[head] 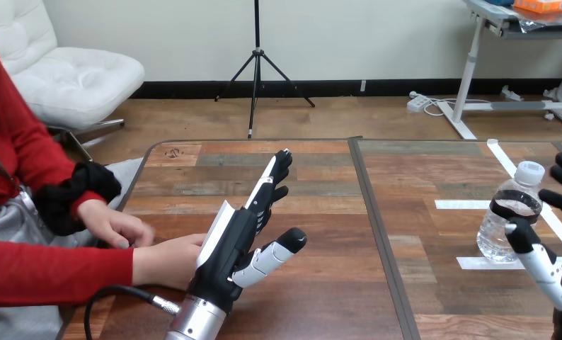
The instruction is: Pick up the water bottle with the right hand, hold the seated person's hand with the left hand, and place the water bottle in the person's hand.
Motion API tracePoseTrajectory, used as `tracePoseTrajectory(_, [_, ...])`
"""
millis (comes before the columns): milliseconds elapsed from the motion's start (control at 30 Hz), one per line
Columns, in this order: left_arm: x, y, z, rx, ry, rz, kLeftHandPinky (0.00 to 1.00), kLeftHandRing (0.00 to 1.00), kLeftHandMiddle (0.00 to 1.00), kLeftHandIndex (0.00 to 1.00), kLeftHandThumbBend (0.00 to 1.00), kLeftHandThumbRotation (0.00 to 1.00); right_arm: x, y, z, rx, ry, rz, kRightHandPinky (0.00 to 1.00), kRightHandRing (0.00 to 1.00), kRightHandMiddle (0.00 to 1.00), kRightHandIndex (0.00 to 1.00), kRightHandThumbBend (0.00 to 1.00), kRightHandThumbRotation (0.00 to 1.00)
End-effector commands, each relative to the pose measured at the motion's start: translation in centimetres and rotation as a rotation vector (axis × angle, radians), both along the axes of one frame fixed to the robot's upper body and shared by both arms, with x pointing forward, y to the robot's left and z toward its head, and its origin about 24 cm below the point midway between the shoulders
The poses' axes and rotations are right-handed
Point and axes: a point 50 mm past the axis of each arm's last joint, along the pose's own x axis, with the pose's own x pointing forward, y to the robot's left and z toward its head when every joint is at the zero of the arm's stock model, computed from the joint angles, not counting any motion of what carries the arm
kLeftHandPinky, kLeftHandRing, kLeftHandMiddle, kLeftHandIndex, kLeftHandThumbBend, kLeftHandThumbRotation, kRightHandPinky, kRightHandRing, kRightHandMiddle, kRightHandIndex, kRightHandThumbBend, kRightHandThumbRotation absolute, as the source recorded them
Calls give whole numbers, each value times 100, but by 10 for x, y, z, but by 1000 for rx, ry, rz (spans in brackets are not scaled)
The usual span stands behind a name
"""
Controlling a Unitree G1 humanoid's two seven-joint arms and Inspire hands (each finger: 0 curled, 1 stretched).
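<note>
fingers (pixel 272 185) straight on left hand (pixel 232 248)

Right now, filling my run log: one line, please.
left hand open, beside person's near hand | right hand open at water bottle, upright on table

no readable text, numbers or signs; water bottle (pixel 496 237) carries no legible label

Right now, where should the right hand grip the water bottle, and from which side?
Grip the water bottle round its clear mid-body, coming from its right: it stands upright, round-bodied, and the right hand is open beside it on that side.
</note>
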Motion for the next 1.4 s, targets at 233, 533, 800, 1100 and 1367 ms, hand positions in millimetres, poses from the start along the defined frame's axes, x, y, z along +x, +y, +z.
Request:
tracePoseTrajectory(233, [6, -5, 12, -22, -68, -17, 93, 98, 100, 100, 100, 89, 27, -11, 17, -32, -66, -56, 80, 90, 90, 93, 100, 59])
tracePoseTrajectory(533, [6, -5, 12, -36, -62, -22, 93, 98, 100, 100, 100, 87, 37, -16, 16, -27, -37, -112, 88, 95, 92, 96, 100, 59])
tracePoseTrajectory(800, [5, -4, 12, -23, -71, -22, 93, 98, 100, 100, 100, 88, 48, -21, 11, -15, 16, -136, 93, 98, 94, 98, 100, 58])
tracePoseTrajectory(1100, [4, -2, 11, -24, -69, -23, 92, 98, 100, 100, 100, 88, 60, -29, 2, -4, 95, -163, 95, 99, 95, 99, 100, 58])
tracePoseTrajectory(1367, [3, -1, 11, -30, -66, -27, 93, 98, 100, 100, 100, 87, 68, -34, -4, 6, 158, -183, 95, 100, 96, 100, 100, 61])
